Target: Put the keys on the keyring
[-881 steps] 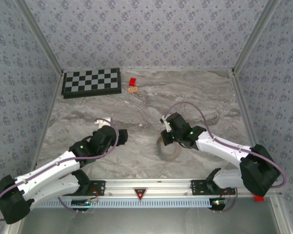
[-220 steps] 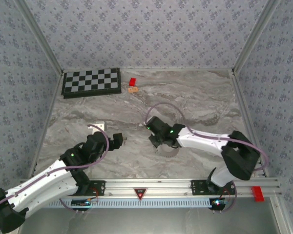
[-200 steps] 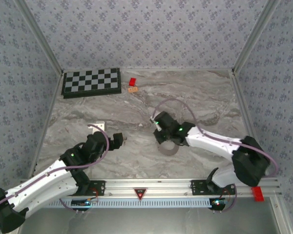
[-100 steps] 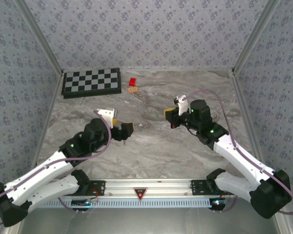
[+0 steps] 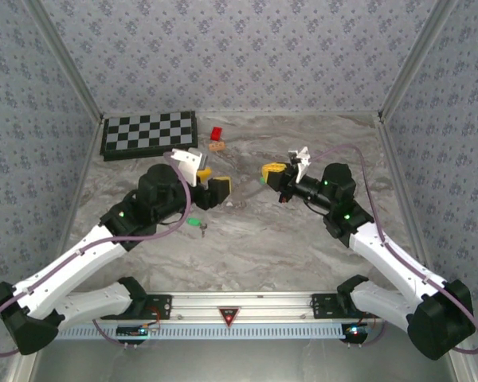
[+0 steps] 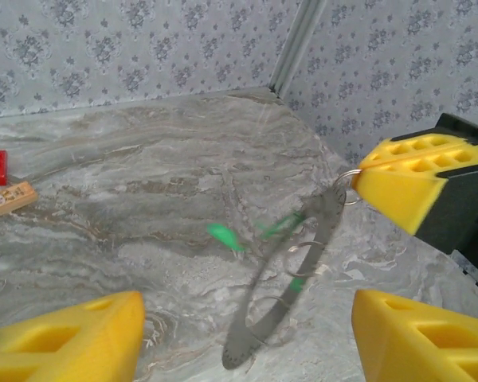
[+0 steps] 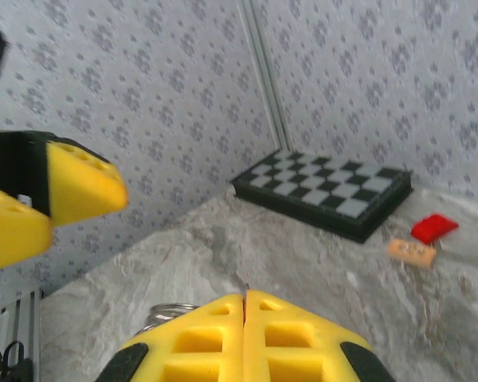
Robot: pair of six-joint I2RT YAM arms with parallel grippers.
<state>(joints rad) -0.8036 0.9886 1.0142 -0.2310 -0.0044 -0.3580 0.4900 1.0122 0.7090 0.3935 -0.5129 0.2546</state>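
Keyring is hanging from the closed right gripper. Left gripper, at its 9 o'clock, is standing open and empty.

You're looking at a grey marbled table boxed in by three walls of blue-grey floral paper — silver posts in the corners, an aluminium rail along your near edge, even light.

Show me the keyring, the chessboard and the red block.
keyring (image 6: 243, 346): left wrist view, lower rim of the ring.
chessboard (image 5: 150, 134): top external view, middle squares.
red block (image 5: 217, 134): top external view, top face.
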